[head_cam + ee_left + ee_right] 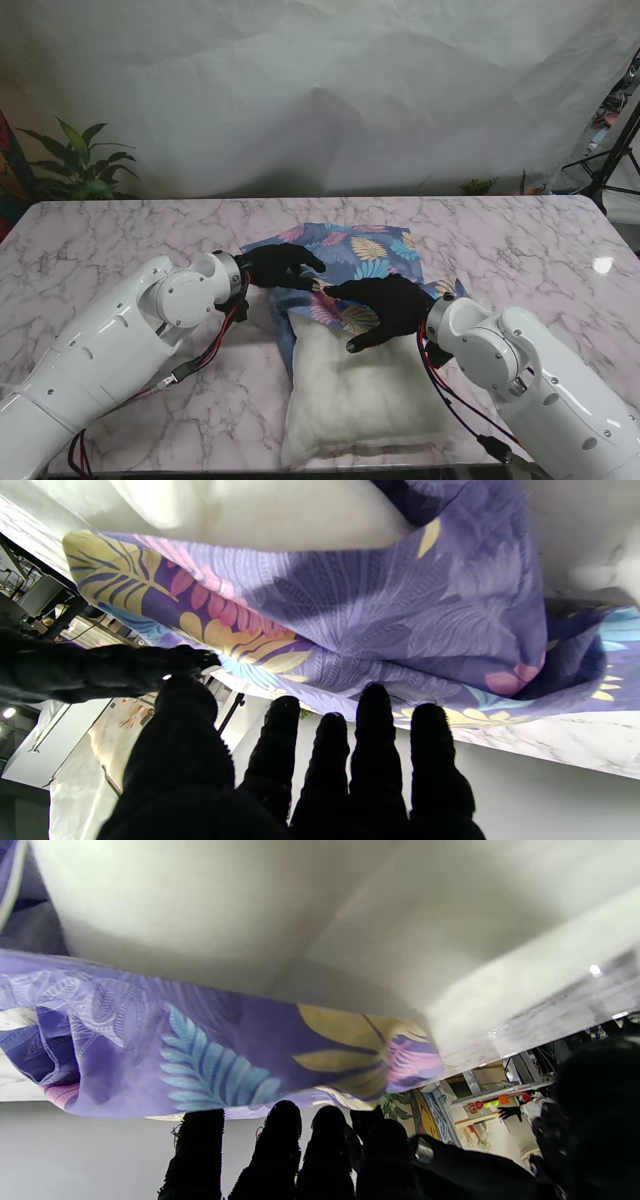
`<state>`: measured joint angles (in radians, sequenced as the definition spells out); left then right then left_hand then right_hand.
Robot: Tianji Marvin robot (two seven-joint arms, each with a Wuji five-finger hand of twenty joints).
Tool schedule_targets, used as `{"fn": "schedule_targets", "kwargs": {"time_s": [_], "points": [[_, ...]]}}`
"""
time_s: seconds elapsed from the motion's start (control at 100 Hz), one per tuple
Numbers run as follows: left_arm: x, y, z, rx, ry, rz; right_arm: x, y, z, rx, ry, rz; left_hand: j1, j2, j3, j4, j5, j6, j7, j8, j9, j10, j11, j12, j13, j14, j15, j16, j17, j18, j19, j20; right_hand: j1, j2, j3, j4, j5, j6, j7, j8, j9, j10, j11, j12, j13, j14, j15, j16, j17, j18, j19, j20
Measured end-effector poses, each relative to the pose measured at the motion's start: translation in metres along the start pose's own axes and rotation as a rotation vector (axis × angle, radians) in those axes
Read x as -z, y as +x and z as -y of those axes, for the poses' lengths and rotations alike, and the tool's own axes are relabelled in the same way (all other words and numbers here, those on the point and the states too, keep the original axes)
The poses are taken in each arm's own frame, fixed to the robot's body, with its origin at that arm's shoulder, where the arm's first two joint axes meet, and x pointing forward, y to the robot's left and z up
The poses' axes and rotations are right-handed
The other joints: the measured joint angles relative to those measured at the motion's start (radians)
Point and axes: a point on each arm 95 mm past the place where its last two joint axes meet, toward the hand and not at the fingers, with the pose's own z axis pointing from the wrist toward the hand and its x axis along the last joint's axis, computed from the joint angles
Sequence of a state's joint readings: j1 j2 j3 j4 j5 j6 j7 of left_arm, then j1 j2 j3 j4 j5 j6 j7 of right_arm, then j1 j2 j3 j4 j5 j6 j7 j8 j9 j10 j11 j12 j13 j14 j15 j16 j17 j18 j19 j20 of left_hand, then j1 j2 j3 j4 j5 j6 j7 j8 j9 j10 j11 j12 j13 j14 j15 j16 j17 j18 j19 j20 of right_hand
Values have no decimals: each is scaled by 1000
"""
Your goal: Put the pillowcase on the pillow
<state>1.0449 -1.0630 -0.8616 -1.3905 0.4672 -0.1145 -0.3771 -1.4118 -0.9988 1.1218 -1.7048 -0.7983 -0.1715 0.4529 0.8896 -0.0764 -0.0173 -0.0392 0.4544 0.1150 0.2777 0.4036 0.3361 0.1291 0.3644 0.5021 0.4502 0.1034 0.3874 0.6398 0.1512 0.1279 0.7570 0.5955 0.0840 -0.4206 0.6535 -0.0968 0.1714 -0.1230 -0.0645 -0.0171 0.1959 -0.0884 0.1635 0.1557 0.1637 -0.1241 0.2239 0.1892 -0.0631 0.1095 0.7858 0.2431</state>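
A white pillow [360,395] lies on the marble table [120,240] near its front edge. Its far end sits in the mouth of a blue-purple leaf-print pillowcase [350,250], which lies crumpled beyond it. My left hand [283,267] hovers over the case's left part with its fingers stretched toward my right hand [385,305]. The right hand is spread over the case's edge on the pillow. Both are open and hold nothing. The left wrist view shows the left hand [325,770] beside the pillowcase [350,610] and pillow [250,510]. The right wrist view shows the right hand [300,1150], pillowcase [200,1050] and pillow [250,905].
A white sheet hangs behind the table. A green plant [80,165] stands at the back left and a black tripod [610,160] at the back right. Bare marble shows on both sides of the pillow.
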Motion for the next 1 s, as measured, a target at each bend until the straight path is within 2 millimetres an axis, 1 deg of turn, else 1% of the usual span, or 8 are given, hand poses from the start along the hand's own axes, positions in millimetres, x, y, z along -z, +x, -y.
{"fn": "schedule_targets", "kwargs": {"time_s": [0.1, 0.24, 0.39, 0.5, 0.53, 0.57, 0.71, 1.0], "points": [[1, 0, 0, -2, 5, 1, -8, -5, 7, 16, -6, 2, 0, 0, 0, 0, 0, 0, 0, 0, 0, 0, 0, 0, 0, 0, 0, 0, 0, 0, 0, 0, 0, 0, 6, 0, 0, 0, -1, -12, -3, 0, -41, 1, -1, 0, -25, -2, -4, -9, -23, -15], [3, -1, -1, 1, 8, 4, -14, -8, 14, 13, 10, 3, 0, 0, 0, 0, 0, 0, 0, 0, 0, 0, 0, 0, 0, 0, 0, 0, 0, 0, 0, 0, 0, -1, 6, 0, 0, 0, -1, -12, -3, 0, -53, 15, -1, 0, -25, -2, -9, -9, -33, -24], [5, -3, -1, 6, 13, 10, -23, -14, 21, 37, -12, 6, 0, 0, 0, 0, 0, 0, 0, 0, 0, 0, 0, -1, 0, 0, 0, 0, 0, 0, 0, 0, 0, -31, 3, -10, 0, 7, -1, -12, -3, 0, -54, 57, -1, -1, -25, -2, -9, -37, -33, -24], [7, -3, -1, 7, 19, 13, -32, -23, 27, 88, -33, 15, 0, 0, 0, 0, 0, 0, 0, 0, 0, 0, 0, -1, 0, 0, 0, 0, 0, 0, 0, 0, 3, -55, -8, -11, 0, 7, -1, -12, -3, -2, -54, 73, -1, -4, -25, 1, -9, -38, -25, -24], [8, -3, 0, 8, 22, 14, -35, -27, 29, 96, -43, 17, 0, 0, 0, 0, 0, 0, 0, 0, 0, 0, 0, -1, 0, 0, 0, 0, 0, 0, 0, 0, 7, -50, -8, -28, 0, 7, -1, -12, -3, -5, -39, 73, -1, -6, -24, 2, -9, -38, -11, -24], [10, -3, 1, 9, 28, 17, -39, -32, 32, 98, -58, 22, 0, 0, 0, 0, 0, 0, 0, 0, 0, 0, 0, -1, 0, 0, 0, 0, 0, 0, 0, 0, 7, -51, -8, -30, 0, 7, -1, -12, -3, -15, -10, 63, -1, -10, -1, 11, -9, -38, 7, -24], [14, -1, 3, 9, 43, 21, -49, -44, 34, 98, -61, 52, 0, 0, 0, 0, 0, 0, 0, 0, 0, 0, 0, -1, 0, 0, 0, 0, 0, 0, 0, 0, 6, -71, -10, -32, 0, 7, -2, -12, -3, -17, 47, 41, 1, -19, 45, 28, -9, -38, 39, -26], [24, -2, 6, 7, 89, 39, -71, -60, 23, 119, -87, 136, 0, 0, 0, 0, 0, 0, 2, 0, -1, 0, -1, -13, -27, 1, 0, -16, -5, 0, 0, 0, 6, -71, -10, -34, 0, 7, -2, -12, -2, -18, 105, 33, 38, -17, 46, 40, 29, -37, 65, -26]]}}
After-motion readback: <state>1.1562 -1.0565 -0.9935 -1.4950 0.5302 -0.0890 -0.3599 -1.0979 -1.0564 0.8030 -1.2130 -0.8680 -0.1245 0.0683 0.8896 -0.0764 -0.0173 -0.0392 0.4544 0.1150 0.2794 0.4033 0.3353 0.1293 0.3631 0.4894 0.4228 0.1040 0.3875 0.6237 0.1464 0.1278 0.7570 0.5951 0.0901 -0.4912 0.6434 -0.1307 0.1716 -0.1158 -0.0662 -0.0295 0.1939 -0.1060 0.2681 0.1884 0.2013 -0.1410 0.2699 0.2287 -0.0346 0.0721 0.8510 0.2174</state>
